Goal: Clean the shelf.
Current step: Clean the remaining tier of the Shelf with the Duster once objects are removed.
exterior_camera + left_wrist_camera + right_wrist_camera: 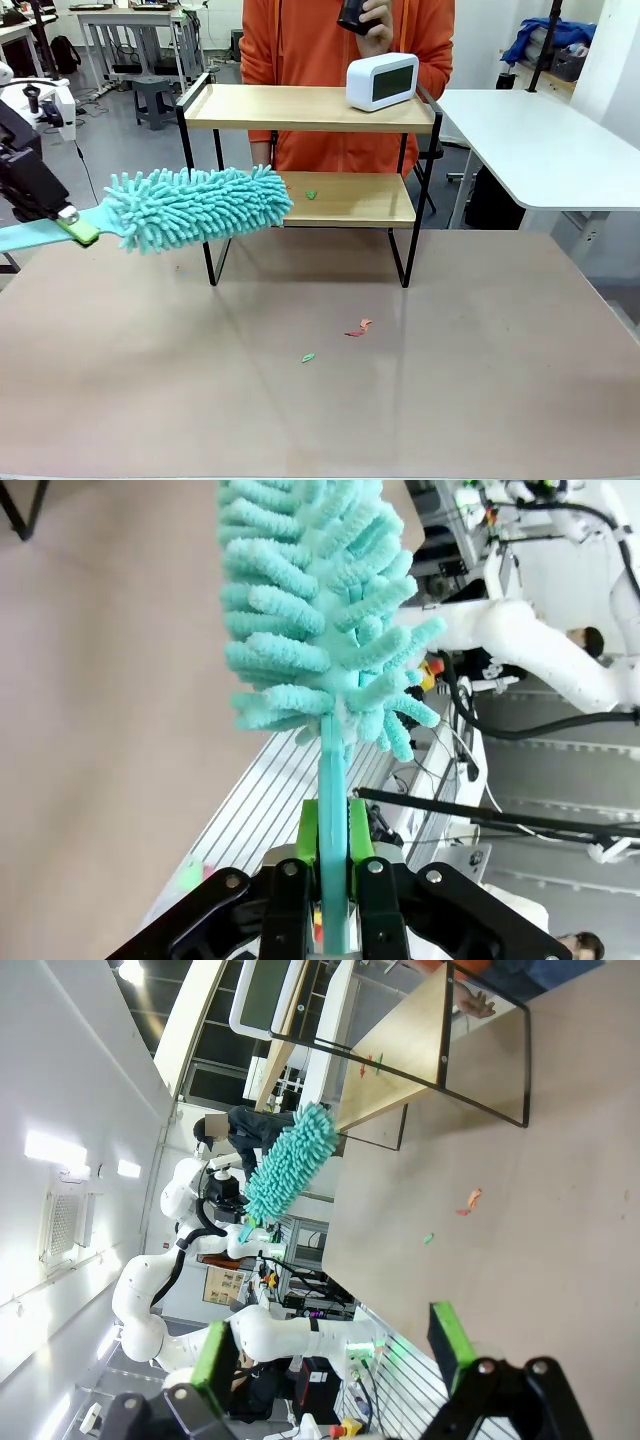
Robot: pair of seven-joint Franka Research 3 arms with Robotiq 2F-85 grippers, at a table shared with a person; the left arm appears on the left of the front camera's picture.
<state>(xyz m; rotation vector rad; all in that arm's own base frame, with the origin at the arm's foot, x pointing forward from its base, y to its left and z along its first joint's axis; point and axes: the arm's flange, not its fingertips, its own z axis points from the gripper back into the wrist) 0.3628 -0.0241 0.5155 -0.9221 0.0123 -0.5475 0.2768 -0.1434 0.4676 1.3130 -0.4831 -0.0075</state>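
your left claw (pixel 75 228) is clamped on the flat handle of the teal duster (pixel 195 207). the shelf (pixel 310 108) stands at the far middle of the table (pixel 500 400), with a white clock (pixel 382 81) on its top board and a green scrap (pixel 311 194) on the lower one. the duster's fluffy head is in the air in front of the shelf's left side. your right claw (pixel 332 1345) stands wide and empty. you seem to be bringing the duster to the shelf. next, run the head along the lower board toward that scrap, clear of the black frame.
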